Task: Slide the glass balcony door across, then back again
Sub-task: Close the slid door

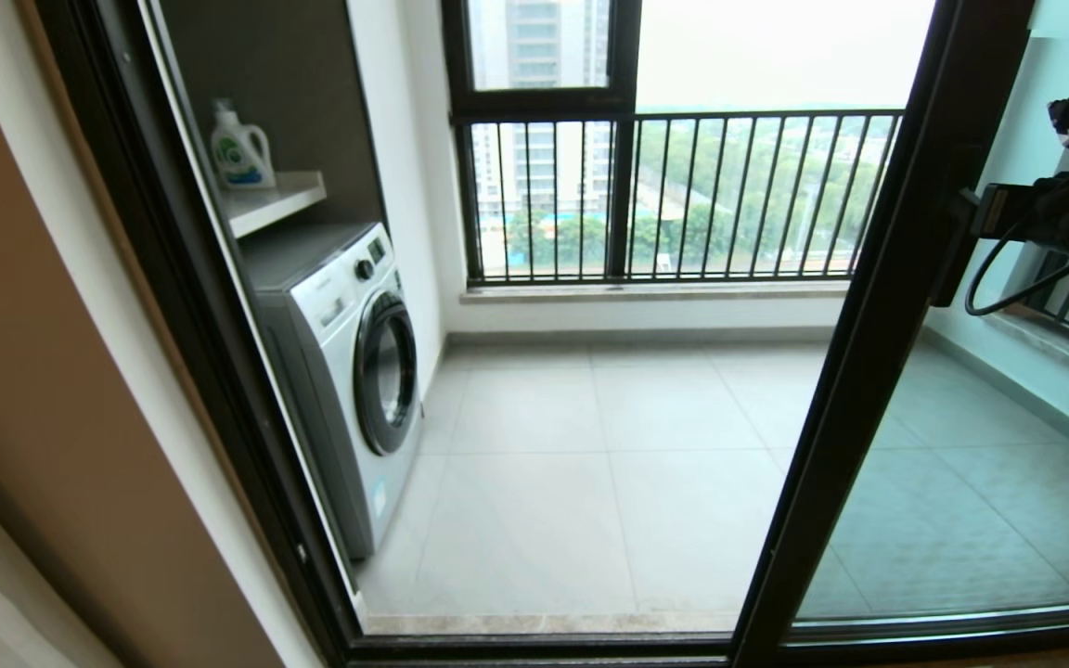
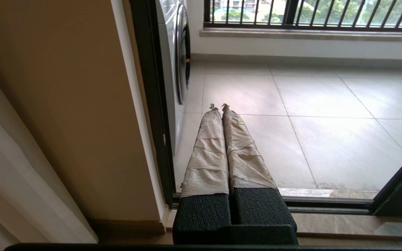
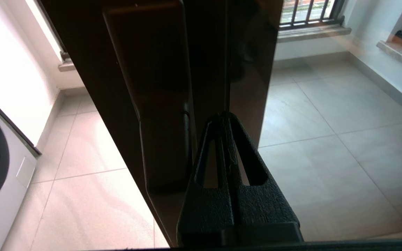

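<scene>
Right gripper (image 3: 224, 116), fingers closed, is pressing against the door (image 1: 878, 306) stile, just right of its handle (image 3: 159, 104); left gripper (image 2: 219, 106) is idling closed.

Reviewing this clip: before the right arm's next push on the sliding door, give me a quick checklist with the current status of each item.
1. Right gripper at the door stile: ok, shut tips by the handle.
2. Tips actually touching the frame: cannot tell.
3. Door position: partly open, stile right of centre in head view: ok.
4. Track free of obstacles: ok where visible.
5. Left gripper out of the way: ok, shut, low by the left jamb.
6. Washer outside the doorway: ok.
</scene>
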